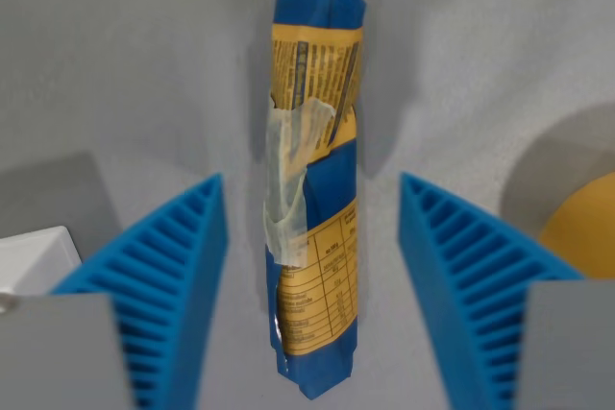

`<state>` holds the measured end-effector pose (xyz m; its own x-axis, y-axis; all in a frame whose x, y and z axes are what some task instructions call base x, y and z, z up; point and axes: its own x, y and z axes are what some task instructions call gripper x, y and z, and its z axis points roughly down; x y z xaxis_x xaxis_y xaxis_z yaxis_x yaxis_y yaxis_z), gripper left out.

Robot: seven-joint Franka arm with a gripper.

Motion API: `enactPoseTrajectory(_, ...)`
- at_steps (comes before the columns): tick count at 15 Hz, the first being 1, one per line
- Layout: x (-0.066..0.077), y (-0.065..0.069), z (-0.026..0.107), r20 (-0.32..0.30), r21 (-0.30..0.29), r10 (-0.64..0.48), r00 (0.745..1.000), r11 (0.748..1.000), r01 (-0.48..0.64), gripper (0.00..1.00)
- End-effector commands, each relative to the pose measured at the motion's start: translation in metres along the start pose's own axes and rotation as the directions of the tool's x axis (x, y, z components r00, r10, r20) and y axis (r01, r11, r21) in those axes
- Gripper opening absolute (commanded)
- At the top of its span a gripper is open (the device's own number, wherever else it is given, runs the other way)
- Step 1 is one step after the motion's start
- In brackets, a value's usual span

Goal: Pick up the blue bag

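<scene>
Blue bag (314, 189) lying rolled and taped on grey table (125, 64), centred between gripper (313, 276) jaws standing wide apart. Lining up the grasp; probably needing lowering, then closing across the roll.

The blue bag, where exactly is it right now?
In the wrist view, the blue bag lies lengthwise at centre on the grey table, between the open gripper's two blue fingers, touching neither.

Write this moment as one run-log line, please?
gripper: open, either side of blue bag | bag: lying on table, not gripped | stage: before closing
</scene>
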<state>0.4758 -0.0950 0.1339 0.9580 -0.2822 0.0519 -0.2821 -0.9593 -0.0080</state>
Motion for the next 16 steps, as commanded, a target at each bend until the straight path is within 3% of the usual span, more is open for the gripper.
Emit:
enactPoseTrajectory(1, -0.001, -0.001, -0.002, -0.056, 0.065, -0.003, 0.998, 0.998, 0.006, 0.00)
enactPoseTrajectory(10, -0.001, -0.001, -0.002, -0.056, 0.065, -0.003, 0.998, 0.998, 0.006, 0.00)
enactPoseTrajectory(16, -0.003, 0.001, -0.032, -0.022, 0.061, -0.005, 1.000, 0.998, 0.006, 0.00)
